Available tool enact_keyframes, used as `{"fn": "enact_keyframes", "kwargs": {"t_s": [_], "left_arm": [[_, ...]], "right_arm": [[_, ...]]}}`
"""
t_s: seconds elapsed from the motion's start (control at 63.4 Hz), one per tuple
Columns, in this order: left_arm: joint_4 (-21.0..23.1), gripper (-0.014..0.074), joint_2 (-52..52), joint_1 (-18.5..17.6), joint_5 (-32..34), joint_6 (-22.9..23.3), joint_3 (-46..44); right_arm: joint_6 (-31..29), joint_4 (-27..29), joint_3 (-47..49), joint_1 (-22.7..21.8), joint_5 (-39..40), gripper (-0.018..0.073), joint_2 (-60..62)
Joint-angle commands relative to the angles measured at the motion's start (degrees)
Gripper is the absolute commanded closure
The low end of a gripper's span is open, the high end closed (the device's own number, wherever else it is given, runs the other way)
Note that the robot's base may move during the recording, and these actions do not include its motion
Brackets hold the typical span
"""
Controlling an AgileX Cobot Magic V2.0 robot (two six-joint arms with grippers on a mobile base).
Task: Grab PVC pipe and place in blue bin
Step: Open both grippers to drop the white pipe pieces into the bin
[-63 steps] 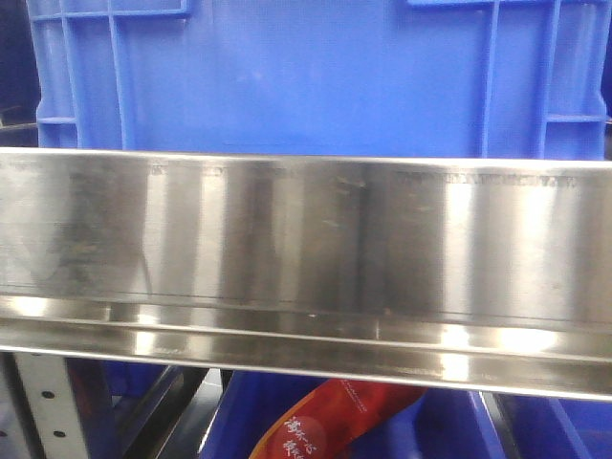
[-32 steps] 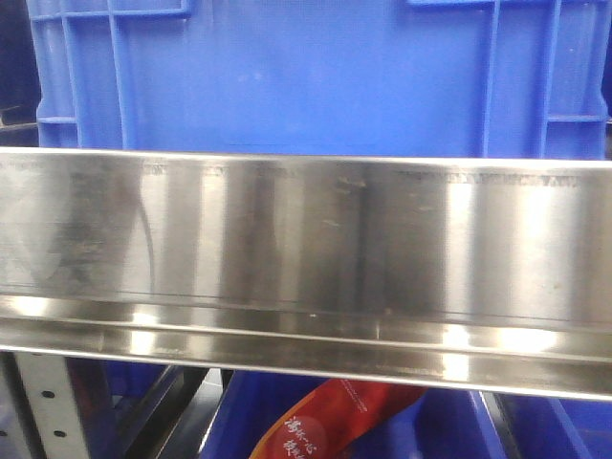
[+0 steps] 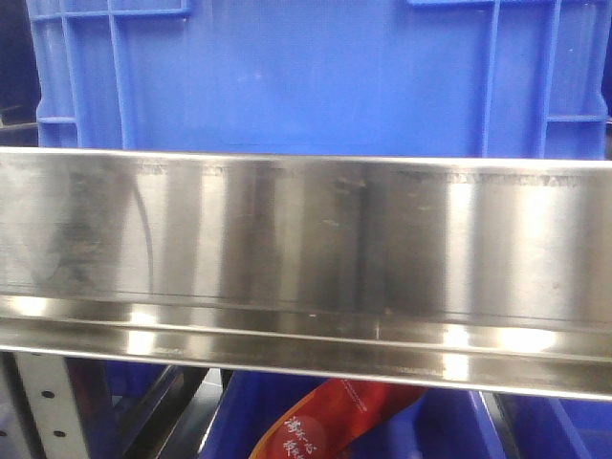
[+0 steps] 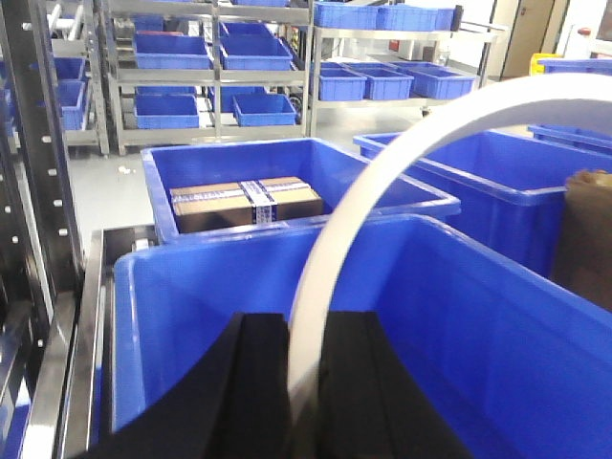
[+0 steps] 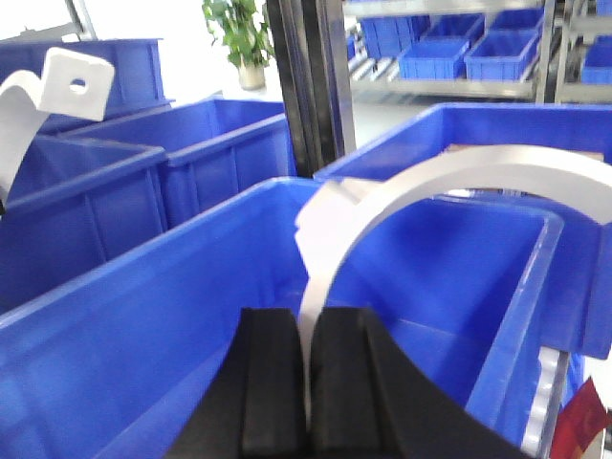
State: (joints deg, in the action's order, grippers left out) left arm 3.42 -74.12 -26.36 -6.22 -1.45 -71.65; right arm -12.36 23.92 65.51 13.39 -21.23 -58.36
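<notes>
Grip of left gripper (image 4: 304, 330) tight on PVC pipe (image 4: 320, 268): black fingers (image 4: 263, 382) closed to a narrow slot, white curved band pinched between them at the near edge of the left wrist view. Rising out of the slot, then arching up and over to the right, past the frame edge. Held above the open blue bin (image 4: 191, 316), over its near side. Farther off, a second bin (image 4: 287, 145) holding a taped cardboard box (image 4: 247, 203); beyond that, shelving racks (image 4: 215, 84) loaded with more blue bins. Same sort of hold at right gripper (image 5: 306, 325): jaws nearly together, pinching a white curved strip (image 5: 478, 177) bending up and away to the right over a deep blue tub (image 5: 143, 316). Cannot tell if one piece with the left band or a separate one. At far left of the right wrist view, a flat white end tab (image 5: 59, 72) with a hole through it, up in the air above neighbouring bins. Potted plant (image 5: 239, 33) far behind. Front view filled by a steel rail (image 3: 306, 249), with a blue crate (image 3: 287, 76) behind it and a red packet (image 3: 335, 421) below.
</notes>
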Motion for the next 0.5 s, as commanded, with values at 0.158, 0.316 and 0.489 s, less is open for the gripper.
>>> {"fn": "enact_keyframes", "kwargs": {"t_s": [0.158,0.316,0.489], "left_arm": [[-0.14,0.0707,-1.22,-0.2,6.22,-0.05,-0.6],[-0.14,0.0707,-3.53,-0.4,5.2,-0.05,-2.66],[-0.14,0.0707,-6.34,-1.47,2.77,-0.05,-6.41]], "right_arm": [[-0.44,0.28,2.71,0.01,2.18,0.0728,-3.3],[-0.44,0.52,4.03,1.75,2.07,0.0728,-6.14],[-0.8,-0.08,5.31,5.71,4.99,0.0728,-8.57]]}}
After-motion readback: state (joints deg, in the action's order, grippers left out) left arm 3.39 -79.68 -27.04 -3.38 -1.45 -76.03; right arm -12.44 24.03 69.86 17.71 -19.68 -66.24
